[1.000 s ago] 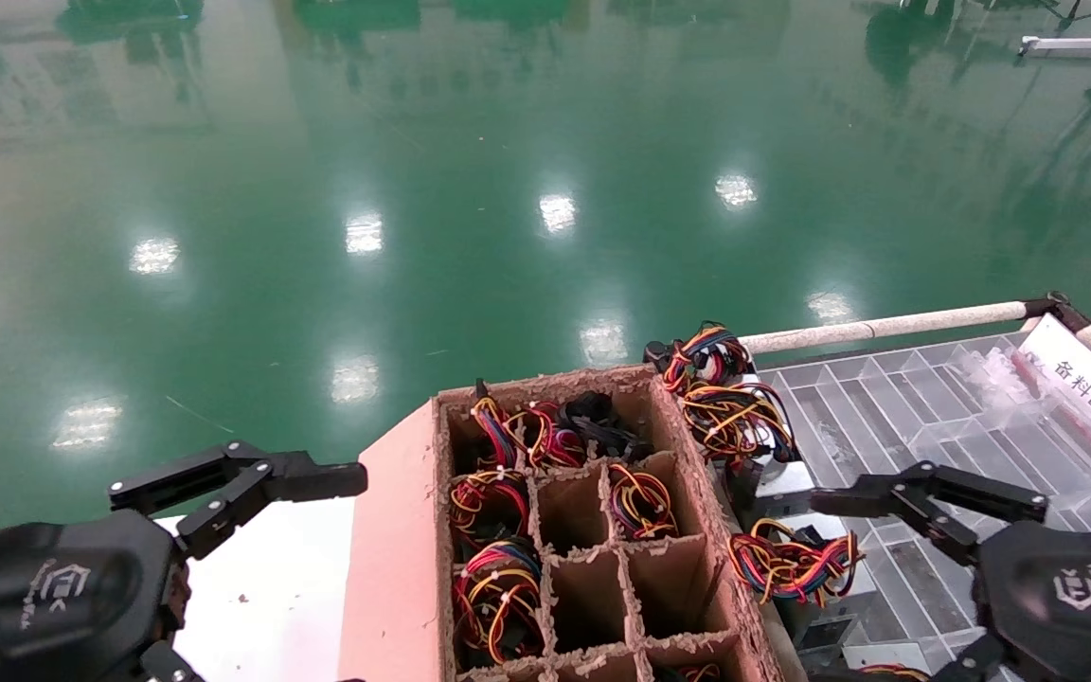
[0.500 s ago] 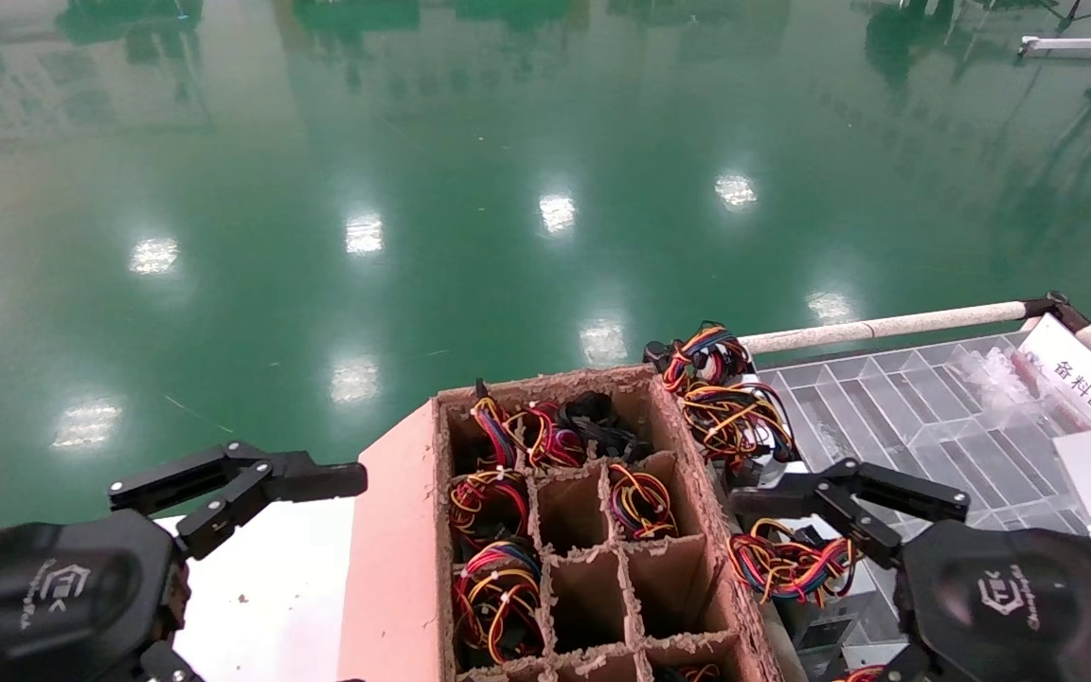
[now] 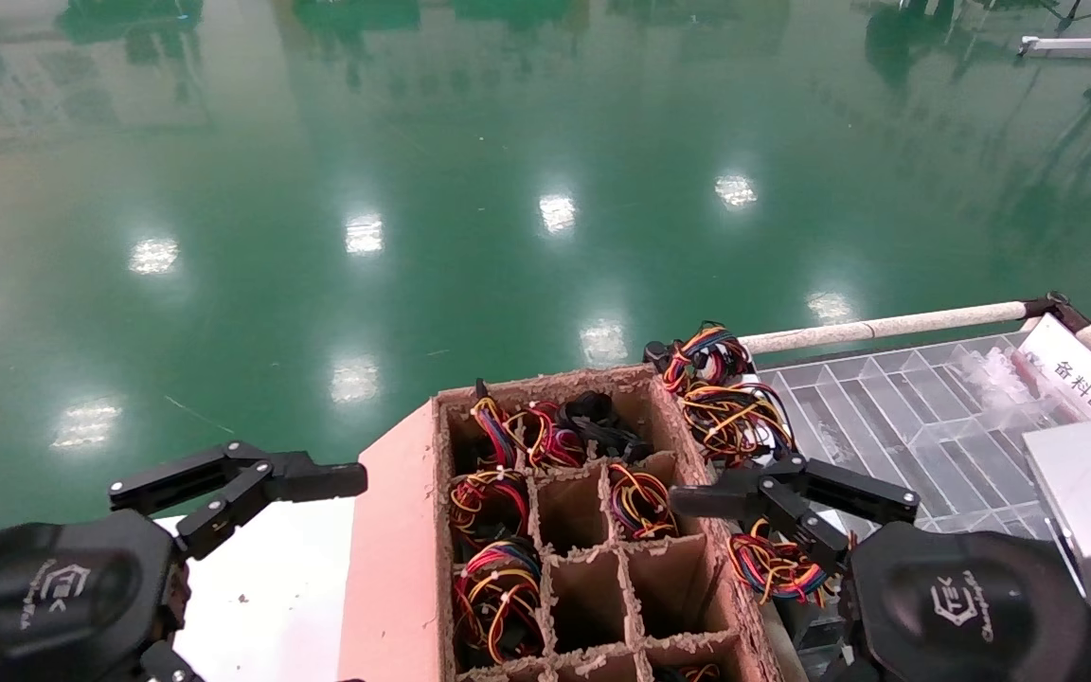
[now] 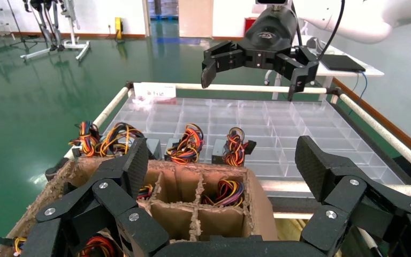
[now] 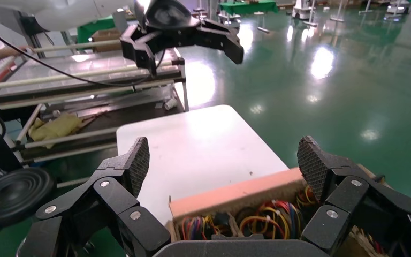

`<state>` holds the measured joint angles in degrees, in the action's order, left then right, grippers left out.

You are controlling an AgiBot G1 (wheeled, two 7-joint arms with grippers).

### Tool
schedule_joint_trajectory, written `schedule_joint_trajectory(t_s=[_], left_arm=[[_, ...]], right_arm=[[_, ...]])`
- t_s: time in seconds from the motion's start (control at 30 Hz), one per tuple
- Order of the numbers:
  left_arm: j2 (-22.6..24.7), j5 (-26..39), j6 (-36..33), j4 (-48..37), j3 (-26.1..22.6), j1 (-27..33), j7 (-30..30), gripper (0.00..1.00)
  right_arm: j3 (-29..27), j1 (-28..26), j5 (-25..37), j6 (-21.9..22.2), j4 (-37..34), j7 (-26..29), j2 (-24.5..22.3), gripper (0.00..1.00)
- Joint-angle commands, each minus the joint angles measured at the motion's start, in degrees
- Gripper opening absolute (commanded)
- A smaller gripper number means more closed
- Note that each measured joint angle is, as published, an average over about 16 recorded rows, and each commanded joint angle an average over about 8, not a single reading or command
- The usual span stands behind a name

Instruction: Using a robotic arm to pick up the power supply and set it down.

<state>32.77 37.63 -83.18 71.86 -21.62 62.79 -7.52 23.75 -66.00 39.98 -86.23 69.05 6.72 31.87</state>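
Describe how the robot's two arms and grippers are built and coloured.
Both the left gripper and the right gripper are black two-finger linkage claws with silver pivot screws and textured pads, on rounded black housings bearing a white logo. A silver-grey boxy wrist sits behind the right one, on a white arm link with a black cable.

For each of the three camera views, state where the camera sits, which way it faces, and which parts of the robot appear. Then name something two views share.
Head view: on the head, looking forward and down; shows the left gripper, right gripper and divided cardboard box.
Left wrist view: on the left arm, facing the clear tray; own open gripper, right gripper beyond.
Right wrist view: on the right arm, facing the white table; own open gripper, left gripper beyond.
Shared: the cardboard box.
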Motion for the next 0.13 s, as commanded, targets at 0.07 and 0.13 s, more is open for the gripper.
schedule_joint_trajectory(t_s=[0.07,0.13], left_arm=[[0.0,0.0,0.0,0.0,0.0,0.0,0.0,1.00],[0.0,0.0,0.0,0.0,0.0,0.0,0.0,1.00]], right_arm=[[-3.3,1.9,0.8,0.2,1.9,1.7,1.3,1.00],[-4.1,2.4,1.0,0.3,2.4,2.1,1.7,1.00]])
